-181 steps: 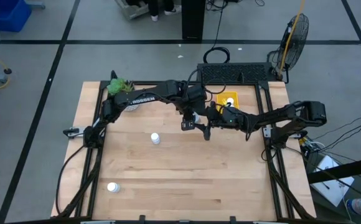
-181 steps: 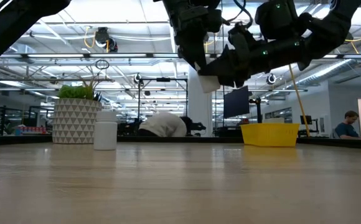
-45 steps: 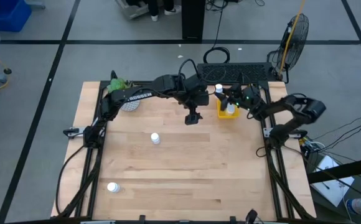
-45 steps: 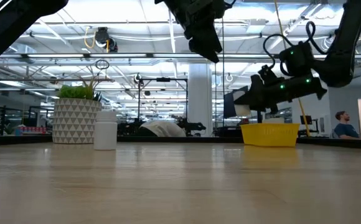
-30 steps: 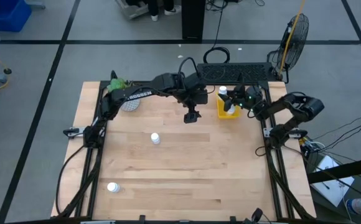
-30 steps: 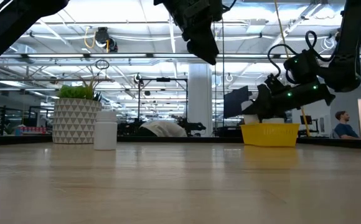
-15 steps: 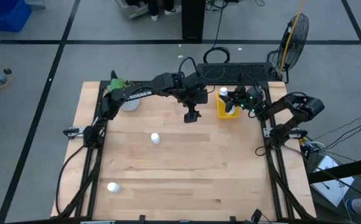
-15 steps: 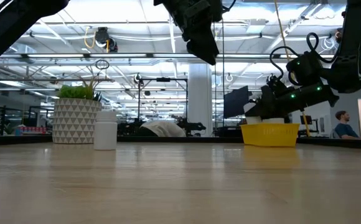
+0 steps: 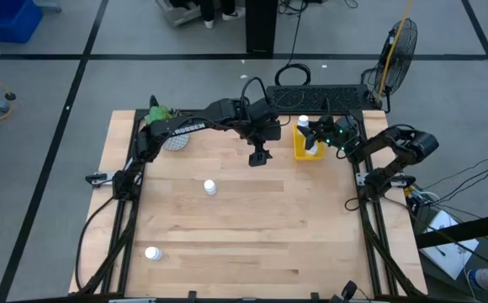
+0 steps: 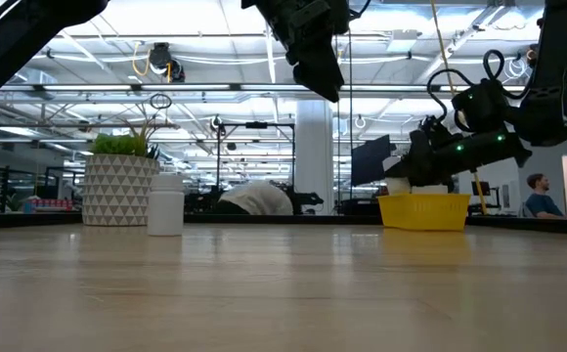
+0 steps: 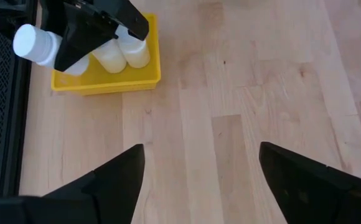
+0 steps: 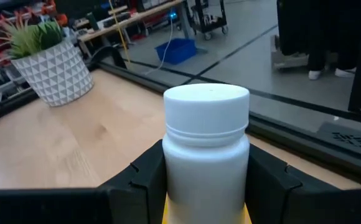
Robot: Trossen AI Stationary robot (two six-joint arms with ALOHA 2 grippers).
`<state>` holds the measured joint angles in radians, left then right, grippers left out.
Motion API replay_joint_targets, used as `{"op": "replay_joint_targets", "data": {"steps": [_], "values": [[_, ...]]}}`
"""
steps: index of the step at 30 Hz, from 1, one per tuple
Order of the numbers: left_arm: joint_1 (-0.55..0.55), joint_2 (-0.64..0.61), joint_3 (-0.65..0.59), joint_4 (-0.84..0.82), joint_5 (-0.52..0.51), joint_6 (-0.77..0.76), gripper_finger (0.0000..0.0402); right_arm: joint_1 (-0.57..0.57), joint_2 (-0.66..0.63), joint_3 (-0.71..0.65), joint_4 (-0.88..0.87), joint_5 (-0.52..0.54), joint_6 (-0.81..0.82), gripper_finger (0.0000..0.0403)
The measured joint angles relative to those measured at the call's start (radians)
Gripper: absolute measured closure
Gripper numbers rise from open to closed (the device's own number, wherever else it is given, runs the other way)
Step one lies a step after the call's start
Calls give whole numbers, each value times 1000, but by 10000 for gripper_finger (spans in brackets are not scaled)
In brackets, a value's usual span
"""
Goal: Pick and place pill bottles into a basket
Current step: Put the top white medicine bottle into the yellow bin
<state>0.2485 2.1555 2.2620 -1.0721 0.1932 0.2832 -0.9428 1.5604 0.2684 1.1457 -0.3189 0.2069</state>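
We are holding a bottle (image 12: 206, 146) in the right tool (image 9: 311, 135), the fingers (image 12: 144, 177) closing against both sides of its white body below the cap. In the high view this tool is sitting over the basket (image 9: 298, 151) at the far right of the surface (image 9: 244, 227), with the bottle's cap toward the far edge. In the left wrist view the held bottle (image 11: 36, 45) is lying tilted above the far end of the basket (image 11: 106, 82), in the dark fingers of the right tool (image 11: 81, 40). We cannot tell whether it is touching the basket. Two bottles (image 11: 123, 53) are lying side by side inside the basket, just beside the held one.

We are keeping the left tool (image 9: 258, 157) raised above the surface, just left of the basket, with its fingers (image 11: 115, 177) spread wide apart and gripping nothing. In the low view it is hanging high above the wood (image 10: 315, 54).

One bottle (image 9: 210, 187) is standing upright on the surface near the centre-left, well apart from the basket. Another bottle (image 9: 151, 252) is standing near the left corner on the near side. In the low view, one bottle (image 10: 165, 204) is standing just right of the plant pot (image 10: 119, 188), and the basket (image 10: 423, 210) is resting on the far right of the surface under the right tool (image 10: 430, 156).
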Motion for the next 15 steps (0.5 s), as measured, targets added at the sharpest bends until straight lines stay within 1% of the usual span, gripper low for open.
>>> {"op": "replay_joint_targets", "data": {"steps": [5,9,15], "values": [[0,0,0,0,0,0,84,0,0,3,-13,4,-9,254],[0,0,0,-1,0,0,77,-14,0,3,-31,56,-24,254],[0,0,0,-1,0,1,76,-47,0,3,-80,41,-35,254]]}}
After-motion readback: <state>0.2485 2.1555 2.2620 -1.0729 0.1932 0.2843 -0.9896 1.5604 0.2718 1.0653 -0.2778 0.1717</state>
